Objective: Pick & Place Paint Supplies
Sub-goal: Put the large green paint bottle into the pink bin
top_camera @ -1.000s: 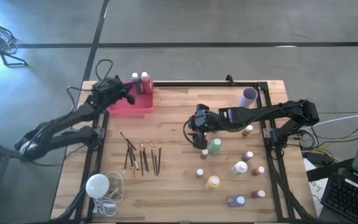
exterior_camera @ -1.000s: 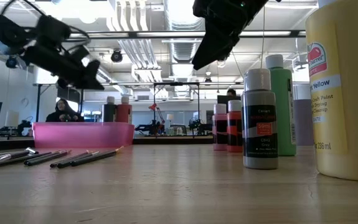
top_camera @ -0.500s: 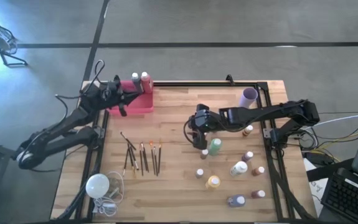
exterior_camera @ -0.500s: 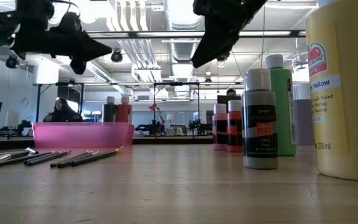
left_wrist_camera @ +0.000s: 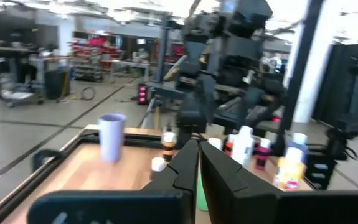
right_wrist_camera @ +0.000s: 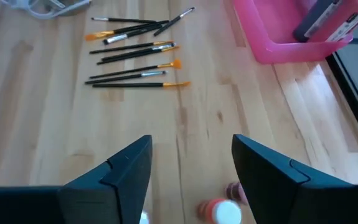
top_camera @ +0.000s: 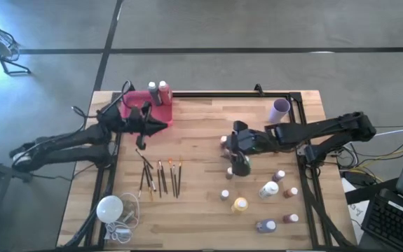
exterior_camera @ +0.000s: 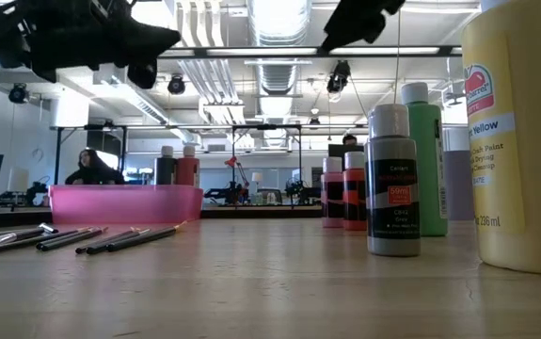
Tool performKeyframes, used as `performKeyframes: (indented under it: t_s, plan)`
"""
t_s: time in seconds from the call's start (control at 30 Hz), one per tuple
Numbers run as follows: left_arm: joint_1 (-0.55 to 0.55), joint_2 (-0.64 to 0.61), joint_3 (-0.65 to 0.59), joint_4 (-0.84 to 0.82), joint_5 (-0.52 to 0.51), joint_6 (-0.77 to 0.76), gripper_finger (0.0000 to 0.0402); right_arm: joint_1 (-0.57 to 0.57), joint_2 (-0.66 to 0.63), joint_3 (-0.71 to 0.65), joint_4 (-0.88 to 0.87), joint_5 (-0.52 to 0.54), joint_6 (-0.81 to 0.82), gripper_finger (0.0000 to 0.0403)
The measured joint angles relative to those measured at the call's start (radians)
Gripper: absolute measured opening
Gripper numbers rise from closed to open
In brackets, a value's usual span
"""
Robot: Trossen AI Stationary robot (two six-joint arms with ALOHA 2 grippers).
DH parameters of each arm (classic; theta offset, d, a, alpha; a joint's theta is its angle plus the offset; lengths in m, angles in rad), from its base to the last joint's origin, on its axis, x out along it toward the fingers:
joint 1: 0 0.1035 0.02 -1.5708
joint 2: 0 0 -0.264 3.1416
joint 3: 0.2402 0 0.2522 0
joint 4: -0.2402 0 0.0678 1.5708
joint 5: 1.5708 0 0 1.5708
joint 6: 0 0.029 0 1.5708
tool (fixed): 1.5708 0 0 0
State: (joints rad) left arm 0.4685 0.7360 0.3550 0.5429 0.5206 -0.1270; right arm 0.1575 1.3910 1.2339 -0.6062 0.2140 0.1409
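Two white-capped paint bottles (top_camera: 158, 90) stand in the pink tray (top_camera: 132, 120) at the far left. Several thin paintbrushes (top_camera: 159, 176) lie on the wood nearer the front. More paint bottles (top_camera: 269, 189) stand scattered on the right half. In the low view the green bottle (exterior_camera: 427, 160) stands behind a grey one (exterior_camera: 391, 184). My left gripper (top_camera: 163, 124) is shut and empty, pointing level toward the table's right, just beside the tray's near right corner. My right gripper (right_wrist_camera: 191, 146) hangs open and empty, slanting down over a small white-capped bottle (right_wrist_camera: 223, 211).
A lilac cup (top_camera: 280, 108) stands at the far right corner. A white round bulb with its cord (top_camera: 110, 208) lies at the near left corner. A black frame rail (top_camera: 303, 150) runs along the table's edges. Bare wood (top_camera: 194, 140) lies between the tray, brushes and bottles.
My left gripper has swung away from above the tray toward the table's near and right side, rising and tipping up from a downward slant to about level. My right gripper has risen and drawn back a little toward the table's right edge, still above the small bottles.
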Motion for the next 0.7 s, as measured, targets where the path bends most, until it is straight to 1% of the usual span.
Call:
performKeyframes:
  t_s: [0.1, 0.23, 0.33, 0.47, 0.57, 0.7]
  plan:
    - [-0.05, 0.016, 0.0, 0.027, -0.03, 0.045, 0.002, 0.036, -0.03, -0.003, -0.042, 0.029, 0.05, 0.0212]
    - [-0.09, 0.039, 0.0, 0.025, -0.084, 0.099, 0.0022, 0.082, -0.056, -0.005, -0.151, 0.077, 0.154, 0.0216]
    - [-0.104, 0.062, 0.0, 0.026, -0.105, 0.119, 0.0028, 0.117, -0.065, -0.008, -0.237, 0.12, 0.247, 0.0224]
    - [-0.106, 0.095, 0.002, 0.025, -0.105, 0.13, 0.0037, 0.164, -0.068, -0.012, -0.327, 0.166, 0.357, 0.0236]
    - [-0.106, 0.119, 0.006, 0.026, -0.106, 0.148, 0.0052, 0.196, -0.067, -0.013, -0.392, 0.207, 0.433, 0.0244]
    - [-0.106, 0.153, 0.019, 0.026, -0.106, 0.157, 0.0086, 0.243, -0.068, -0.013, -0.467, 0.262, 0.531, 0.0251]
